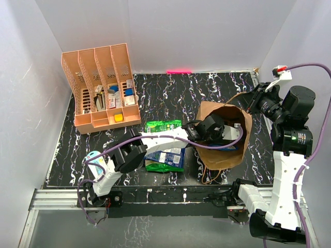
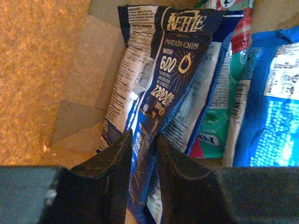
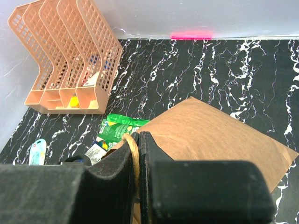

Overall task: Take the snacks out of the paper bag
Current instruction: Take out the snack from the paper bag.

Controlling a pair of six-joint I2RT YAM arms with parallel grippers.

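The tall brown kraft paper bag sits right of the middle of the black marble-patterned table, nearer the front edge than the back. Its mouth is open, but whether it stands or leans cannot be told. The left gripper is down inside the bag, its two dark jaws slightly open around the lower part of a dark blue foil packet of potato chips, which stands upright between them. Just beside that packet, to its right in the left wrist view, more snacks are packed on edge in the bag: a green and white foil packet, a bright blue foil packet and a red packet top behind them.

The right gripper is at the bag's far right rim, its jaws pinched tight on a twisted paper loop handle.

Outside the bag, left of it near the middle of the table, lie a green foil packet and, closer to the front edge, a blue and white foil packet resting on another green packet.

A peach-orange plastic file organiser stands at the back left corner, and a light-blue and white oval gadget lies at the front left corner
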